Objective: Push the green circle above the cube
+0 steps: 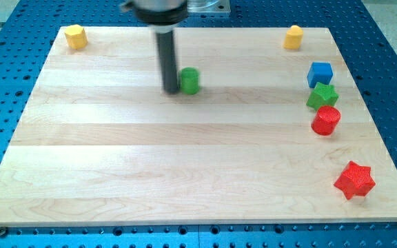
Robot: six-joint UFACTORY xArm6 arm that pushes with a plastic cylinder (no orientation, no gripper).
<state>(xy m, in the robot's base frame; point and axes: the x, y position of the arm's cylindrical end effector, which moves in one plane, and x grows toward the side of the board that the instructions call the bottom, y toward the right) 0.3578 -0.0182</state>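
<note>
My tip point(169, 90) seems to touch the left side of the small green circle block point(189, 80), ready for 1 long rightward push toward the blue cube point(320, 73); there is no claw.

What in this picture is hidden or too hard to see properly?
- Camera view, top edge: the arm above the straight dark rod is cut off.
- Whether my tip touches the small green circle block on its right: too close to tell.
- Small green star block: the blue cube and red cylinder crowd it; contact unclear.
- Far sides of all blocks: hidden.
</note>
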